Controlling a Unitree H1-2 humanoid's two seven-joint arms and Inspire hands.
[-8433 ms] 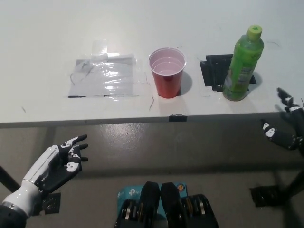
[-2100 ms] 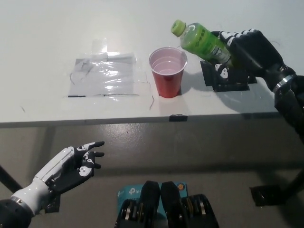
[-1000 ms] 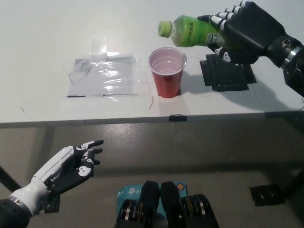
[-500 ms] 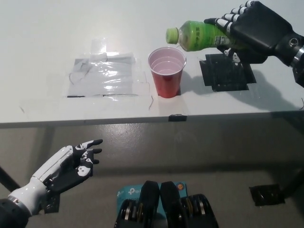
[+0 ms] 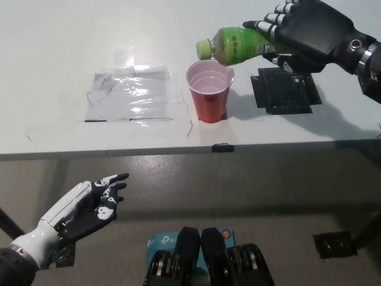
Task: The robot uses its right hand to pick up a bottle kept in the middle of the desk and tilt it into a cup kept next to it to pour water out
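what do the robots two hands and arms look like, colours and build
The left hand has a white shell over a black palm, black fingertips with small white patches, and a black forearm. The right hand is black all over, bulky, with white segments along its fingers and a metallic ring at the wrist.

The right hand (image 5: 309, 33) has tipped the bottle (image 5: 233, 44) lower toward the cup (image 5: 209, 90).

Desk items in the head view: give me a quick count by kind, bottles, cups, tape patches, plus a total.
Bottles: 1, green bottle, tilted over the cup in the right robot hand
Cups: 1, red cup
Tape patches: 3, black tape patch, clear tape patch and small black piece on the front edge
Total: 5
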